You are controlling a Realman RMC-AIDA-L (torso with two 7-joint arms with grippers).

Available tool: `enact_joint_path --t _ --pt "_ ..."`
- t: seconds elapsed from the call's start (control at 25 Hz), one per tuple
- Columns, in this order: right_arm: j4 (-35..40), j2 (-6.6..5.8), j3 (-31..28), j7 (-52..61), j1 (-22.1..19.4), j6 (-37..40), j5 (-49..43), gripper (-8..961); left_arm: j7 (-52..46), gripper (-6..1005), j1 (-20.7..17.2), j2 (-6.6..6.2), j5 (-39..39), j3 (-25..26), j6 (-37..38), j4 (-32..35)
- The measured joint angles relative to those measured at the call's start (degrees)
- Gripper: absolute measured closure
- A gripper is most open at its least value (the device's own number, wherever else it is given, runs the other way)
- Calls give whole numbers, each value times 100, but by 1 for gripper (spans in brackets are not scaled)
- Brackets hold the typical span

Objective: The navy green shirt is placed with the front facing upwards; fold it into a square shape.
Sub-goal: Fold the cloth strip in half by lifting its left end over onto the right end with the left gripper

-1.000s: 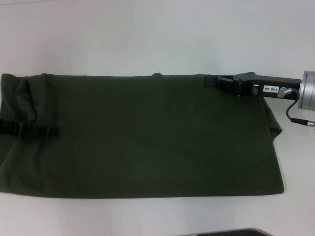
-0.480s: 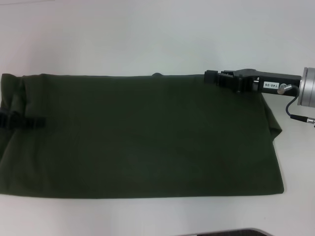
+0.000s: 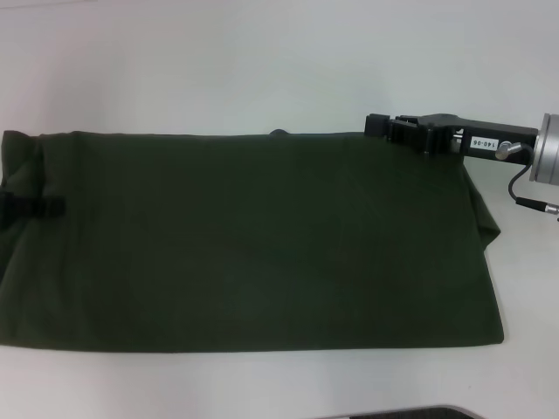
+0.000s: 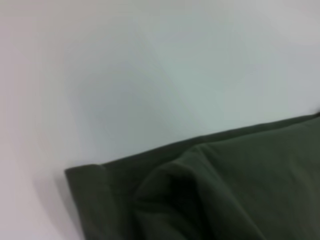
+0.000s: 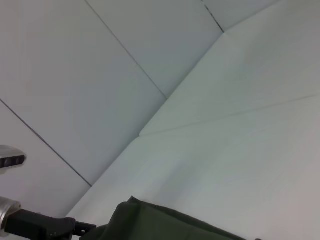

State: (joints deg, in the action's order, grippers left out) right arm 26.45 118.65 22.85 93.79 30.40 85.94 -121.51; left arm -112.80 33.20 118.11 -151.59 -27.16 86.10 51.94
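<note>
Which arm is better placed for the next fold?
Right, probably. The right gripper sits at the far edge of the navy green shirt, near its right end. The left gripper shows only as a tip at the shirt's left edge. Grasp state unclear for both.

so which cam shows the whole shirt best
The head view: the navy green shirt lies flat across the white table as a wide band, all edges visible. The left wrist view shows only one rumpled corner; the right wrist view shows just an edge.
</note>
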Motion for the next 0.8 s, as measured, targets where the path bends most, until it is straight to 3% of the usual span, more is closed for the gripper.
enact_joint_path --t 0.8 --pt "9 -8 -36 3 35 -34 14 875 -99 112 -25 -38 15 25 -208 194"
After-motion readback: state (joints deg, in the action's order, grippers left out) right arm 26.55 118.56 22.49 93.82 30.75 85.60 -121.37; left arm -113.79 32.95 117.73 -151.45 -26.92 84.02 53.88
